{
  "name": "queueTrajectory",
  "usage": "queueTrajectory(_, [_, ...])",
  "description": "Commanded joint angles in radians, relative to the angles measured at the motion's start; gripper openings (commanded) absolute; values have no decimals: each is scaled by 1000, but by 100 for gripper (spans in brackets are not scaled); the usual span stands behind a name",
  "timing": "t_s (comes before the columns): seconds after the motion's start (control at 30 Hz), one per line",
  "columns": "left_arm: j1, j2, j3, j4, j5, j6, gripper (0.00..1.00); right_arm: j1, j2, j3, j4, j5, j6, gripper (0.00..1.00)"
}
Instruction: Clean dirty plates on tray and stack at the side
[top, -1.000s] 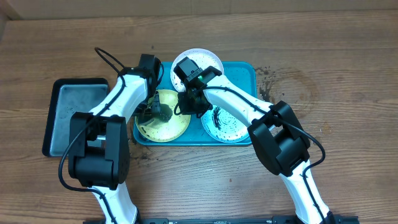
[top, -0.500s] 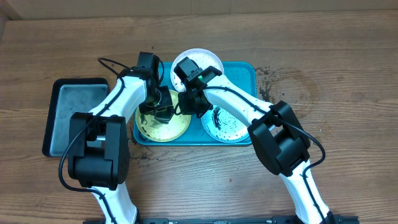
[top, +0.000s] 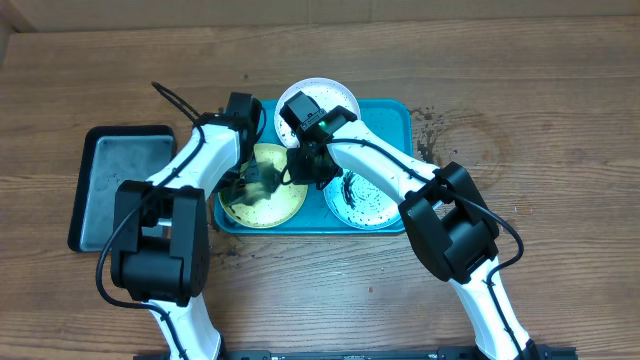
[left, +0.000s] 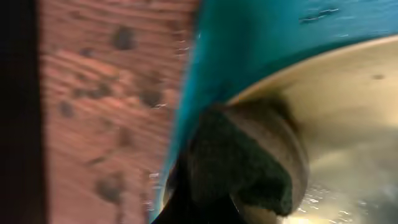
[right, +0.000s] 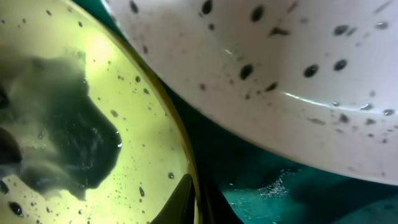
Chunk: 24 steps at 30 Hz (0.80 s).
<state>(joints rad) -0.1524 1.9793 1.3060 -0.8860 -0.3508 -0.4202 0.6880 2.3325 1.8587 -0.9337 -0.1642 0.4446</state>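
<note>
A yellow-green plate (top: 270, 200) lies at the front left of the turquoise tray (top: 398, 112). A white speckled plate (top: 335, 92) sits at the back and a light blue plate (top: 362, 205) at the front right. My left gripper (top: 254, 182) is shut on a dark green scouring pad (left: 239, 165), which presses on the yellow-green plate (left: 354, 93) near its rim. My right gripper (right: 198, 200) is shut on that plate's rim (right: 180, 143), one finger on each side. The white plate (right: 280, 56) hangs over the tray (right: 280, 186) just beyond.
A smaller grey tray with a black rim (top: 125, 185) lies on the wooden table left of the turquoise tray. Dark crumbs (top: 432, 125) dot the table by the tray's right edge. The left arm reaches over the tray's left part, the right arm over its middle and right.
The left gripper has swept the pad over the yellow-green plate, first toward the tray's back, then forward and left again. The right gripper has stayed on the rim.
</note>
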Motion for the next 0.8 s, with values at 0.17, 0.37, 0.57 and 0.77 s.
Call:
queueTrajectory(0.17, [13,22,16,13,407,-3,4,-3,34,-6,-18,33,1,6])
queueTrajectory(0.37, [-28,22,2,26,716,-3,4,-3,34,-6,-16,33,1,6])
queueTrajectory(0.57, [-103,22,0,49,706,-3,4,-3,34,-6,-13,33,1,6])
queueTrajectory(0.77, [-142,22,-2,51,548,-25,4,-3,34,-6,-16,33,1,6])
